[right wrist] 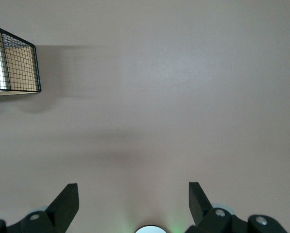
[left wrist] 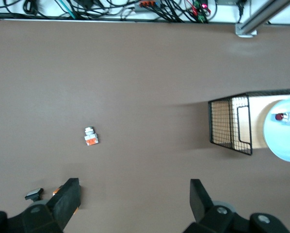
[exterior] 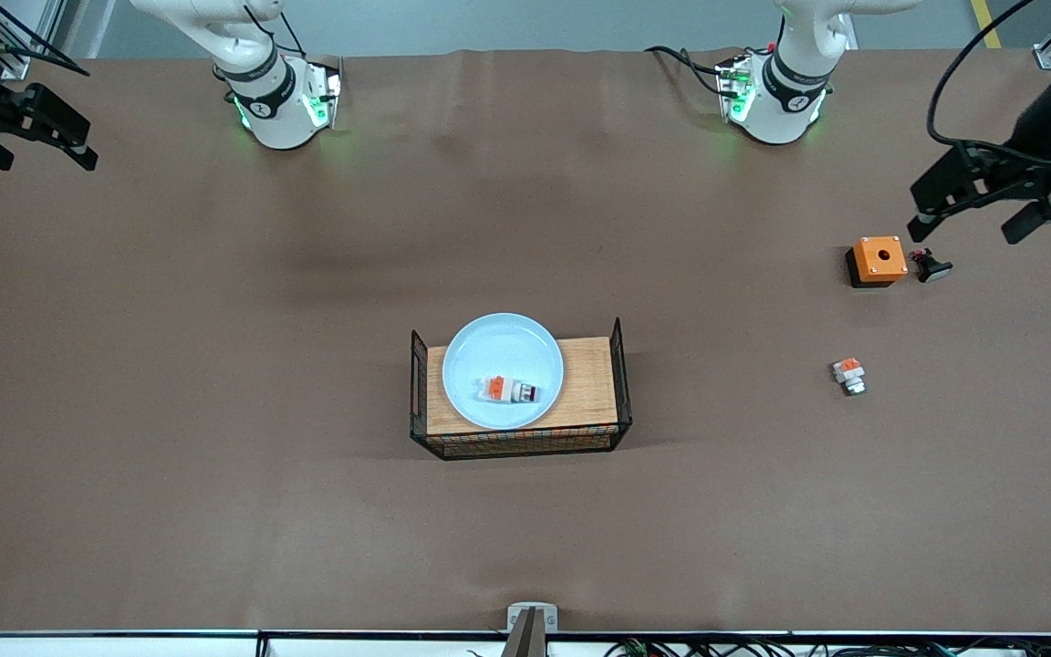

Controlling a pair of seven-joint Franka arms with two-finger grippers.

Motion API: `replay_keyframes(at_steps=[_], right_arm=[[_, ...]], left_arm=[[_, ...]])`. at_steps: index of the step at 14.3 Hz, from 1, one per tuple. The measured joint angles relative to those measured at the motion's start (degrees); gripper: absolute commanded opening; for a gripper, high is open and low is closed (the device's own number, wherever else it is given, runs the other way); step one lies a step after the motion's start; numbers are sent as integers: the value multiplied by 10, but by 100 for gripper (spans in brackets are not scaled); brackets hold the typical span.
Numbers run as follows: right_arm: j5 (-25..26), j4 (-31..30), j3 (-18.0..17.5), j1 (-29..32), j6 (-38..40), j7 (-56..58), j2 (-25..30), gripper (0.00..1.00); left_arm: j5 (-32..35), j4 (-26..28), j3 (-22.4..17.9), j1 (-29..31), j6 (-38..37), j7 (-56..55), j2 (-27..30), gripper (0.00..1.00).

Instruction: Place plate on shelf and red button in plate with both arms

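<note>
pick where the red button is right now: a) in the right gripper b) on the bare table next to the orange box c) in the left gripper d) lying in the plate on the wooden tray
d: the red button lies in the plate, which sits on the wooden tray; the left gripper and the right gripper are both open and hold nothing.

- You will find no readable text, label, brand, number or sign anywhere: none on the table, the objects, or either arm.
</note>
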State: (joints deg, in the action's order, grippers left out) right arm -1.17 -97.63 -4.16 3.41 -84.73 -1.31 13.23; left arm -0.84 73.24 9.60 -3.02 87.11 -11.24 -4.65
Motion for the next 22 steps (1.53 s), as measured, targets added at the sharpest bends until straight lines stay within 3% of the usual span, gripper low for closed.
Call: replay_keyframes(at_steps=[15, 22], right_arm=[[0, 16, 0, -1, -12, 21, -41, 100], [0, 82, 2, 1, 8, 21, -94, 100]], left_arm=[[0, 5, 13, 0, -8, 0, -8, 100], [0, 6, 14, 0, -18, 0, -10, 100]])
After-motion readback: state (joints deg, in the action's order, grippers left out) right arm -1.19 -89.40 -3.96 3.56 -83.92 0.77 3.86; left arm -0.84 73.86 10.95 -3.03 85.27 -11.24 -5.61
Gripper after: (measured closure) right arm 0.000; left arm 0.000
